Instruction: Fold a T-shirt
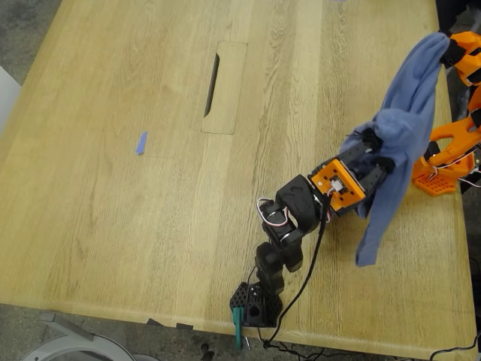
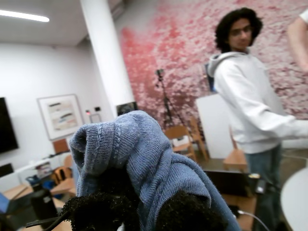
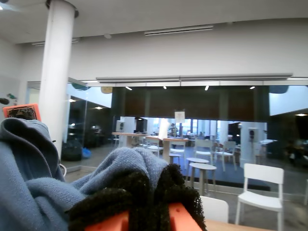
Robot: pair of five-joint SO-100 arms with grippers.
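Note:
The slate-blue T-shirt (image 1: pixel 409 113) hangs bunched in the air over the table's right side in the exterior view, strung between two grippers. Its print is hidden. My first gripper (image 1: pixel 373 150), black-fingered on the black arm, is shut on a fold of the T-shirt (image 2: pixel 139 154); its black pads (image 2: pixel 101 211) pinch the cloth. My second gripper (image 1: pixel 453 51), on the orange arm at the far right, is shut on the shirt's upper end (image 3: pixel 130 163), with its foam pads (image 3: pixel 120 192) around the cloth. A loose tail hangs down to just above the table (image 1: pixel 367 252).
A tiny blue scrap (image 1: pixel 141 143) lies on the wooden table (image 1: pixel 150 226) at the exterior view's left. A cable slot (image 1: pixel 213 84) is near the middle top. The black arm's base (image 1: pixel 252 304) clamps the near edge. A person (image 2: pixel 250 106) stands nearby.

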